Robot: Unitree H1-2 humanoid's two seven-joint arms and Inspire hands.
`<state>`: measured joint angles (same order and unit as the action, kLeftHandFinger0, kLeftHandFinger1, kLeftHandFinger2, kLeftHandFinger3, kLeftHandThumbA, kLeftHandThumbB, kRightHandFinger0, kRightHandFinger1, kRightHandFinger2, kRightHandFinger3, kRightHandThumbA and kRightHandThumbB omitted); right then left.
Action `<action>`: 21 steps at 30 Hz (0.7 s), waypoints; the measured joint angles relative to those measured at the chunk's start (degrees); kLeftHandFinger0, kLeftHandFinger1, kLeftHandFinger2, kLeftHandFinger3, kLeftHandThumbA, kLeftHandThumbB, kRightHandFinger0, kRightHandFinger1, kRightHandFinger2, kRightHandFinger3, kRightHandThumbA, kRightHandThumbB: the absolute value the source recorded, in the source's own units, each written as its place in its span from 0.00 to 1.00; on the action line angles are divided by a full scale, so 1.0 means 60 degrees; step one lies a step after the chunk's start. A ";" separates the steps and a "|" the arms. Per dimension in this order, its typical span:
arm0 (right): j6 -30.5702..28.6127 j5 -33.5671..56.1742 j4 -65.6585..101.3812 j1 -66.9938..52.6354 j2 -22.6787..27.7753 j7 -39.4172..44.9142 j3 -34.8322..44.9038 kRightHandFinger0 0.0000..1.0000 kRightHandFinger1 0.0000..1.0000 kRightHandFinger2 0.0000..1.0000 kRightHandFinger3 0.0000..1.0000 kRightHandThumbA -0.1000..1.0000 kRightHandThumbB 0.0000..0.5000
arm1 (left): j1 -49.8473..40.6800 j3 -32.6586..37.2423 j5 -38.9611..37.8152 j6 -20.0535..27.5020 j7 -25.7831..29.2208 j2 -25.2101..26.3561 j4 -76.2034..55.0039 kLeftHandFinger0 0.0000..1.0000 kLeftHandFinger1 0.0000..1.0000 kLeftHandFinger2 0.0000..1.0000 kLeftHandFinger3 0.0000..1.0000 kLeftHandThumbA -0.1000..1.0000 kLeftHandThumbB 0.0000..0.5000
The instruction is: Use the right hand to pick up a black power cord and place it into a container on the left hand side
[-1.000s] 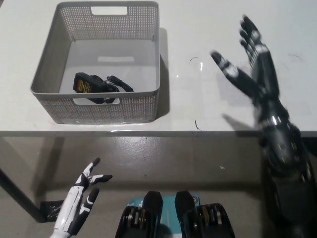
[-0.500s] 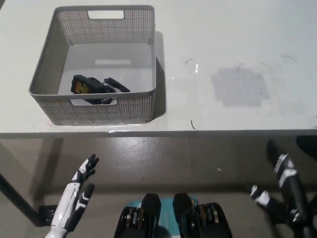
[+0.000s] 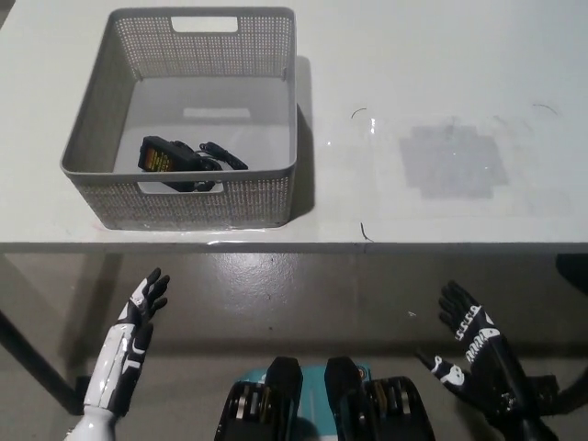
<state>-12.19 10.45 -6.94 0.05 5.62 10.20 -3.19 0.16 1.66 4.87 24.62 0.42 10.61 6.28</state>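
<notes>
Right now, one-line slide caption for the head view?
Black power cord lies in the grey basket; both hands, white left and black right, open below the table.

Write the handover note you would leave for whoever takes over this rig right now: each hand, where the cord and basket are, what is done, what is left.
Left hand: open, empty, low at the lower left, below the table edge.
Right hand: open, empty, low at the lower right, below the table edge.
Black power cord: lies inside the grey basket, near its front wall.
Basket: stands on the table's left part.
Done: cord is in the container.
Left: nothing visible; no other cord shows on the table.
</notes>
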 measured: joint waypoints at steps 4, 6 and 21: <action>0.0018 0.0334 -0.0104 0.0130 0.0005 0.0094 0.0161 1.00 1.00 1.00 1.00 1.00 0.66 | 0.0148 -0.0001 -0.0006 0.0000 0.0000 0.0000 0.0025 1.00 1.00 1.00 1.00 1.00 0.71; 0.0018 0.0470 -0.0162 0.0173 0.0014 0.0136 0.0251 1.00 1.00 1.00 1.00 1.00 0.65 | 0.0219 0.0002 0.0012 0.0000 0.0001 0.0000 0.0035 1.00 1.00 1.00 1.00 1.00 0.72; 0.0075 0.0887 -0.0205 0.0345 0.0058 0.0293 0.0347 1.00 1.00 1.00 1.00 1.00 0.64 | 0.0490 0.0002 0.0135 0.0001 0.0018 0.0000 0.0181 1.00 1.00 1.00 1.00 1.00 0.68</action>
<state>-11.74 15.77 -8.17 2.12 5.97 11.96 -1.11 3.10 1.67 5.68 24.63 0.53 10.61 7.37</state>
